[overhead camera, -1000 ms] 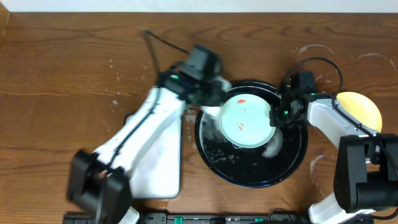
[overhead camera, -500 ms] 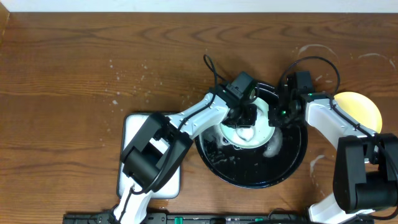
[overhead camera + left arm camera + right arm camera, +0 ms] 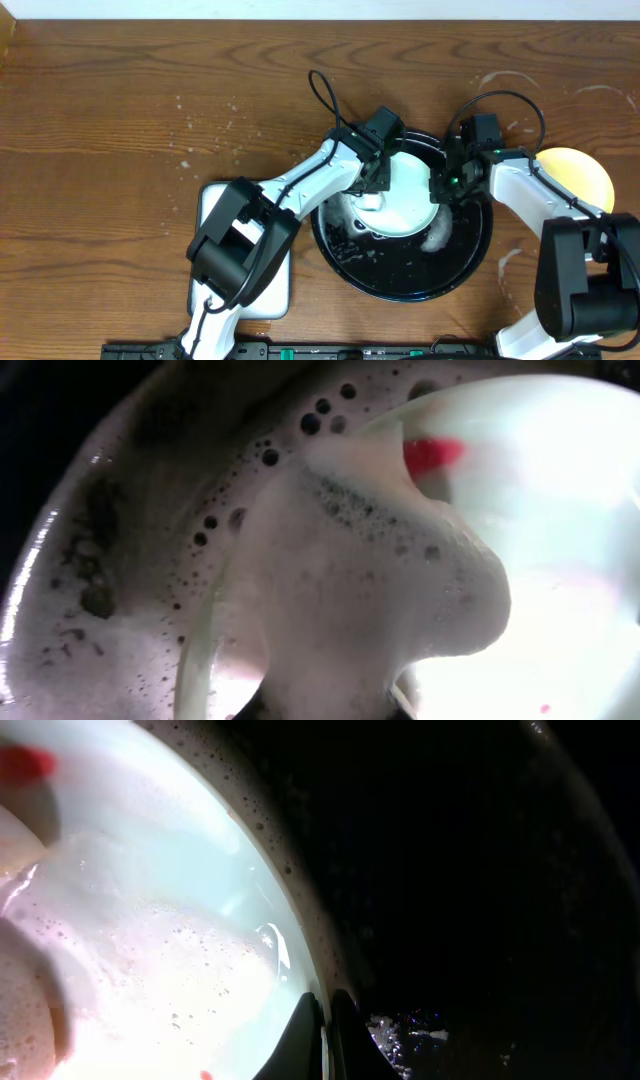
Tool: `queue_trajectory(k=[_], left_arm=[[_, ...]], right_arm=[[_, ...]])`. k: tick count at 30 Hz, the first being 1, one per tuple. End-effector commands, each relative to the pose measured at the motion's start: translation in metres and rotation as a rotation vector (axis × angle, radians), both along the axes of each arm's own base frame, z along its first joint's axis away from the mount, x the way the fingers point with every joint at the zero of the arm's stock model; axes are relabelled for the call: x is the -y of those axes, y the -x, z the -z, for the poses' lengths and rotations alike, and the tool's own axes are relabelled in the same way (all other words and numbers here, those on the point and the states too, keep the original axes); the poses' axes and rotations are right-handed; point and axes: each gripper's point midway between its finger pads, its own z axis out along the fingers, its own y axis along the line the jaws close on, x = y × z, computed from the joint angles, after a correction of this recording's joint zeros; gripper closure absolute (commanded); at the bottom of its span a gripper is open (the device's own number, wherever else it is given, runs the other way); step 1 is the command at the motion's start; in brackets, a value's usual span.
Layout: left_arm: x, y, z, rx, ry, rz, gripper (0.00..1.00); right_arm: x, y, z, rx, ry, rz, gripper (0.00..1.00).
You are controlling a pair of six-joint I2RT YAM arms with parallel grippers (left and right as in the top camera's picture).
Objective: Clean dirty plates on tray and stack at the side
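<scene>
A pale mint plate (image 3: 412,208) lies in the black tray (image 3: 400,290), coated with white foam. A red sauce smear (image 3: 430,455) remains near its edge. My left gripper (image 3: 372,190) is shut on a foam-soaked sponge (image 3: 370,590) and presses it on the plate's left part (image 3: 570,560). My right gripper (image 3: 440,186) is shut on the plate's right rim (image 3: 322,1030), with the plate (image 3: 150,920) to its left. A yellow plate (image 3: 578,170) sits on the tabletop to the right of the tray. No second mint plate is in view.
A white rectangular tray (image 3: 278,285) sits at the front left, mostly under my left arm. Foam and dark specks lie in the black tray's bottom (image 3: 420,1030). White foam rings (image 3: 505,85) mark the wood at the back right.
My left arm swung from the tray's left edge onto the mint plate with the sponge, and foam now covers the plate. My right gripper has kept its hold on the rim.
</scene>
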Motion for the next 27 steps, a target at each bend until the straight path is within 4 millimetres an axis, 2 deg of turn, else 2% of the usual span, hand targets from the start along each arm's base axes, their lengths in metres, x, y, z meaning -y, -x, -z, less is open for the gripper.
queue_trajectory(k=[1,3,6,10,14,18,22,27], left_arm=[[-0.033,-0.005,0.021,-0.005,-0.113,-0.027,0.93],[0.001,0.009,0.016,-0.097,0.068,-0.020,0.93],[0.057,0.019,-0.003,-0.176,0.321,-0.050,0.93],[0.087,0.029,-0.009,-0.173,0.376,-0.070,0.93],[0.103,0.041,-0.007,-0.190,0.392,-0.088,0.93],[0.100,0.046,0.010,-0.206,0.351,-0.127,0.93],[0.075,0.023,0.019,-0.108,0.267,-0.129,0.93],[0.014,-0.016,0.030,0.060,0.040,-0.050,0.93]], right_arm=[[0.006,0.026,0.027,-0.114,0.063,-0.029,0.99],[0.006,0.026,0.027,-0.112,0.063,-0.029,0.99],[0.005,0.026,0.027,-0.112,0.059,-0.030,0.99],[0.005,0.026,0.026,-0.112,0.059,-0.030,0.99],[0.005,0.026,0.026,-0.112,0.058,-0.030,0.99],[0.004,0.026,0.026,-0.113,0.052,-0.031,0.99],[0.004,0.026,0.026,-0.113,0.052,-0.031,0.99],[0.004,0.026,0.026,-0.112,0.052,-0.031,0.99]])
